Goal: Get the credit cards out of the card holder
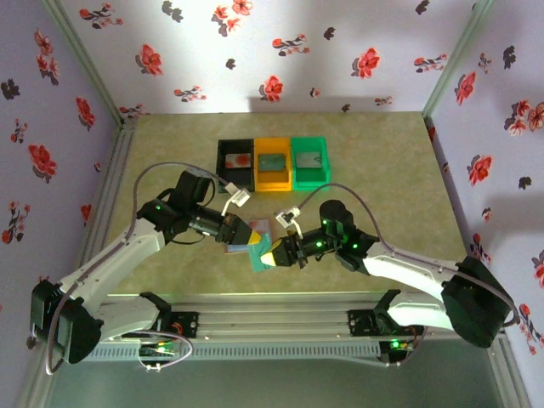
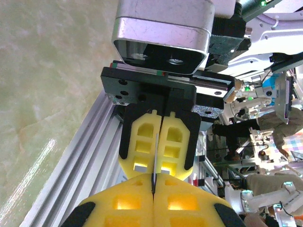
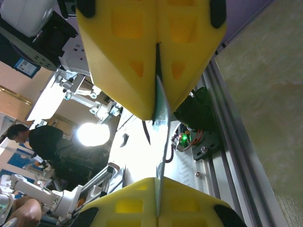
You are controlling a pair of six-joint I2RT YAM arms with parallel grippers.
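Note:
A thin credit card (image 1: 257, 254) hangs edge-on above the table between both grippers. My left gripper (image 1: 252, 239) is shut on one end of it. From the other side my right gripper (image 1: 270, 255) pinches the opposite end. The left wrist view has the card's edge (image 2: 155, 152) running from my left gripper (image 2: 153, 182) into the right gripper (image 2: 155, 165). In the right wrist view the card (image 3: 161, 142) spans from my right gripper (image 3: 156, 182) up to the left gripper (image 3: 155, 113). The pinkish-tan card holder (image 1: 256, 226) lies on the table, partly hidden by the left gripper.
Black (image 1: 235, 163), orange (image 1: 273, 163) and green (image 1: 309, 161) bins stand in a row at the back of the mat, each with a flat item inside. The aluminium rail (image 1: 272, 319) runs along the near edge. Floral walls close in the sides.

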